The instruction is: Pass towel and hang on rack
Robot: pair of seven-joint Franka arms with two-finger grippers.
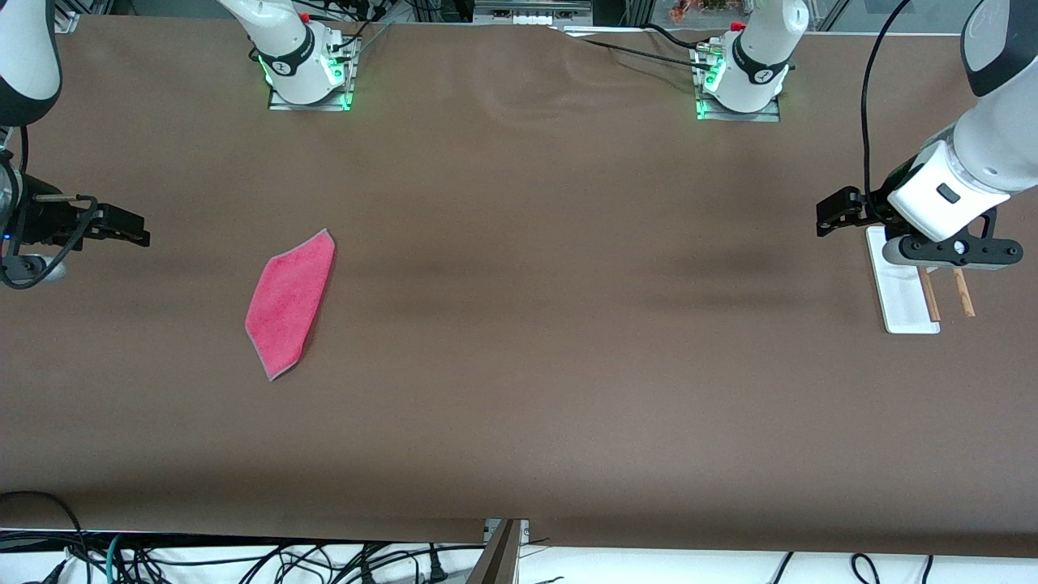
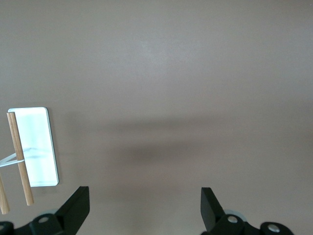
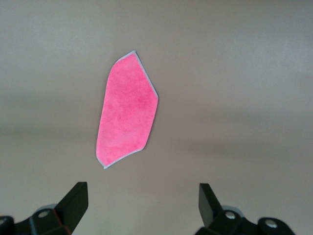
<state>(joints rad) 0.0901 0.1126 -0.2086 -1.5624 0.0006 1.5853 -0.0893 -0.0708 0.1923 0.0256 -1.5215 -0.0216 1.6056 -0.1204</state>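
Observation:
The pink-red towel (image 1: 289,304) (image 3: 128,112) lies flat on the brown table toward the right arm's end. My right gripper (image 1: 134,229) (image 3: 142,193) hangs open and empty above the table beside the towel, apart from it. The rack (image 1: 900,300) (image 2: 41,147) stands at the left arm's end, a white base with two brown rods (image 2: 19,156). My left wrist hides part of it in the front view. My left gripper (image 1: 831,212) (image 2: 144,198) hangs open and empty over bare table next to the rack.
A brown cover spans the whole table (image 1: 519,365). The two arm bases (image 1: 308,77) (image 1: 742,85) stand along the edge farthest from the front camera. Loose cables (image 1: 243,560) lie below the table's near edge.

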